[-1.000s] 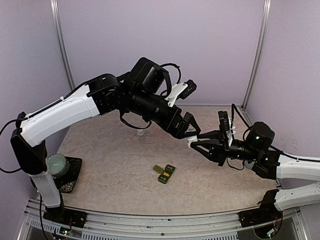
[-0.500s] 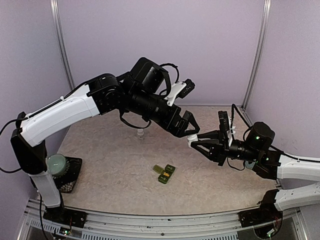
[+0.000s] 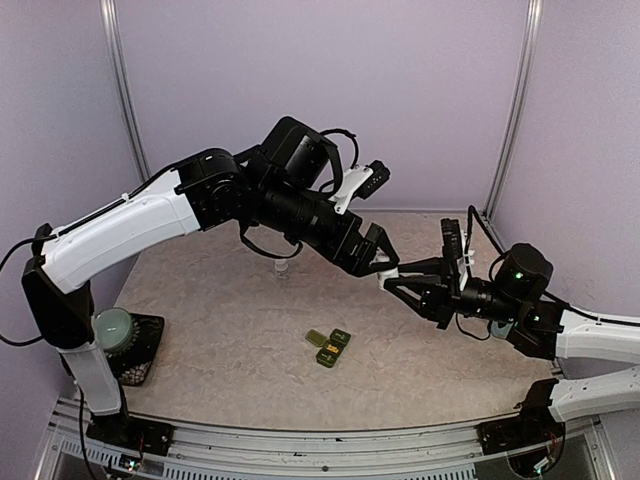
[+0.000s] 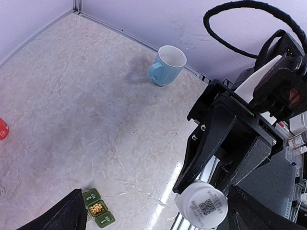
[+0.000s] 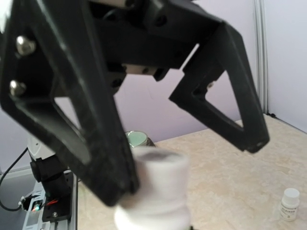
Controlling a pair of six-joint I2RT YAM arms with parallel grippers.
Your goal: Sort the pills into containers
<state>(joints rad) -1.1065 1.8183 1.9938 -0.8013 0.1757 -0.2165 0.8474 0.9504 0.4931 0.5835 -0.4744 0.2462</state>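
Note:
My right gripper (image 3: 398, 279) is shut on a white pill bottle (image 3: 387, 276), held in the air above the table's right half. In the left wrist view, the bottle's round end (image 4: 201, 207) carries a printed code and sits between the right gripper's black fingers (image 4: 211, 139). My left gripper (image 3: 381, 260) is open, its jaws straddling the bottle's top; one finger (image 5: 91, 120) touches the cap (image 5: 160, 175) and the other stands apart. The dark green containers (image 3: 330, 346) lie on the table below. The middle compartment is open with yellow pills (image 4: 97, 208) inside.
A pale blue mug (image 4: 166, 64) stands by the right wall. A second small white bottle (image 3: 282, 268) stands upright toward the back of the table. A pale green jar on a black stand (image 3: 115, 328) sits at the left edge. A red object (image 4: 2, 129) shows at the frame's side.
My right gripper has kept the bottle between the left gripper's open jaws. The left gripper has stayed open and hardly moved.

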